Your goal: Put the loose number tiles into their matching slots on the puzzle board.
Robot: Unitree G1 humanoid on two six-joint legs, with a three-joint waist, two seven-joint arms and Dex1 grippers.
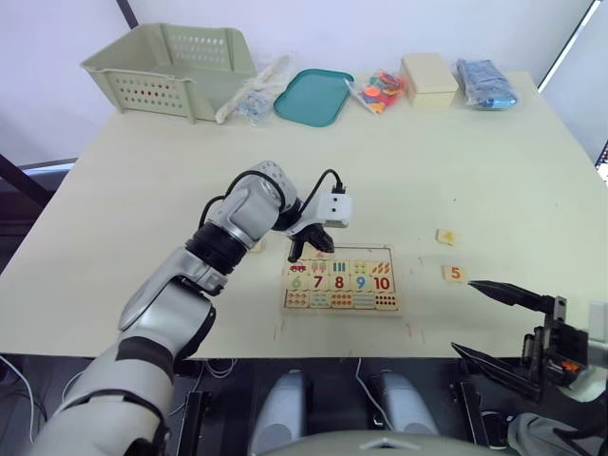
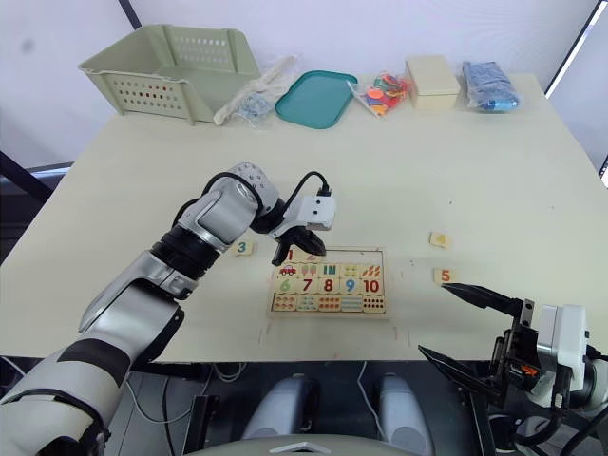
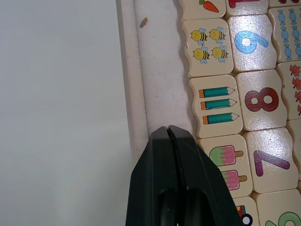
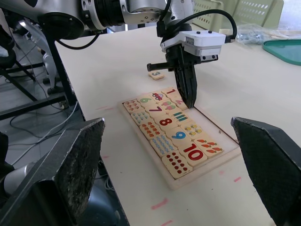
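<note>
So the puzzle board (image 2: 328, 283) sits low in the middle of the frame, near the front edge of the pale worktop (image 2: 456, 161). It's a flat pale-wood tray with a thin raised rim, and the tiles in it are glossy little squares with wavy edges: a row of counting pictures (bees, teal pencils, ice lollies, carrots), then big coloured 6 to 10, then more pictures underneath. The slots (image 3: 162, 70) along the top row look like plain bare wood in the left wrist view, though a red 1 tile (image 4: 170, 92) already sits at the left end of that row.

Loose ones I can spot: the 3 tile (image 2: 244, 248) left of the board, the 5 tile (image 2: 443, 275) to the right, and another tile (image 2: 439, 239) just above that with an orange digit I can't read.

Left gripper (image 2: 288, 249) is over the board's upper left corner, black fingers pressed flat together with nothing in them, tips down at the bare channel next to the pencils tile. Right gripper (image 2: 446, 323) is in the lower right of the frame, off the worktop edge, its two pointed fingers spread wide and empty.

Along the back: a pale green plastic basket (image 1: 171, 66) with perforated sides and a smooth teal tray (image 1: 313, 95).
</note>
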